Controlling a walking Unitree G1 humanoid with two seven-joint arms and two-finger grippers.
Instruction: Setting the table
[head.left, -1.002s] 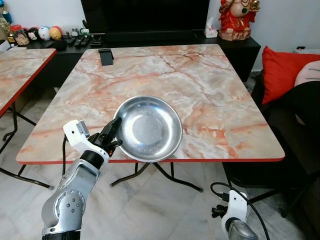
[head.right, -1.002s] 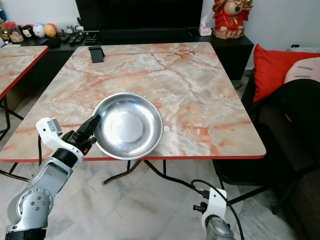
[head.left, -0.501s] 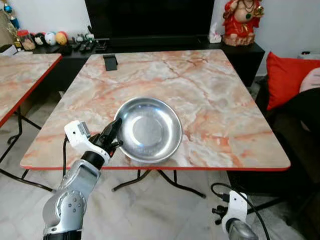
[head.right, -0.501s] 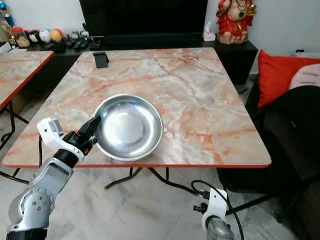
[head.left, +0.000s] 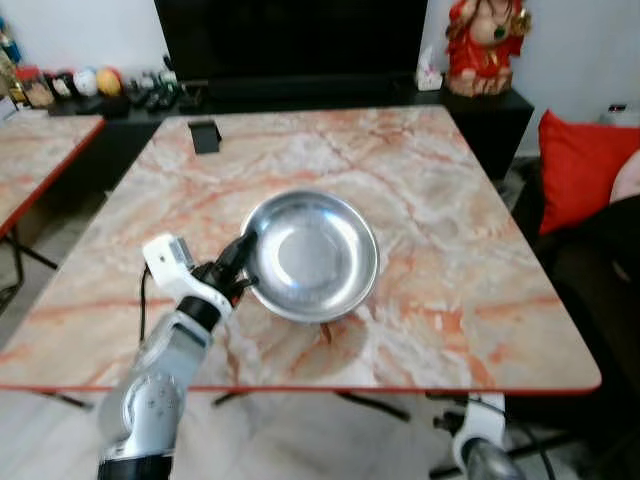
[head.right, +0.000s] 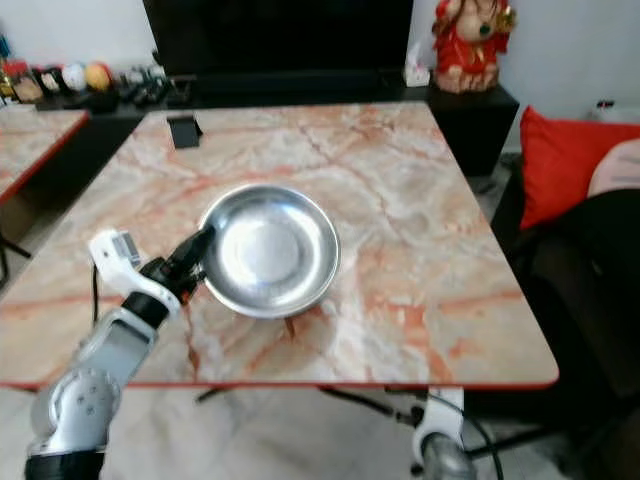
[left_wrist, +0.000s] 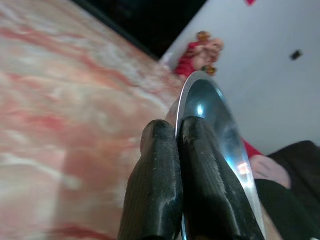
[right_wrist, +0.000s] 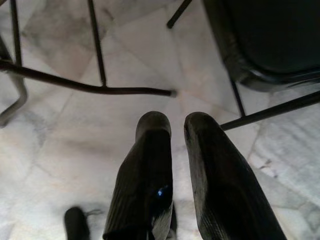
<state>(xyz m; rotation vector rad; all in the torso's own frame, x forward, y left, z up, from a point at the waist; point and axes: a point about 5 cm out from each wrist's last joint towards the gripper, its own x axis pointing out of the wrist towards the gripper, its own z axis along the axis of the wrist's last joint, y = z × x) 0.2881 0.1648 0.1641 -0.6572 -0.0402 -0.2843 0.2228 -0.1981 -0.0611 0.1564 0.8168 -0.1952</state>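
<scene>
A round steel bowl (head.left: 312, 255) hangs well above the marble table (head.left: 440, 200), over its near middle, and throws a shadow on the top. My left gripper (head.left: 245, 262) is shut on the bowl's left rim. In the left wrist view the two black fingers (left_wrist: 155, 185) pinch the thin shiny rim of the bowl (left_wrist: 220, 115). My right arm (head.left: 480, 440) hangs idle below the table's near edge; its gripper (right_wrist: 177, 125) points at the tiled floor with nothing held and the fingers close together.
A small black stand (head.left: 204, 135) sits at the table's far left. A second marble table (head.left: 40, 150) stands to the left. A red cushion (head.left: 585, 165) and a dark seat lie to the right. Behind the table are a black cabinet and a red figurine (head.left: 487, 45).
The camera has come forward and higher over the table. The bowl, still in my left gripper, has gone from overhanging the near edge to well over the tabletop.
</scene>
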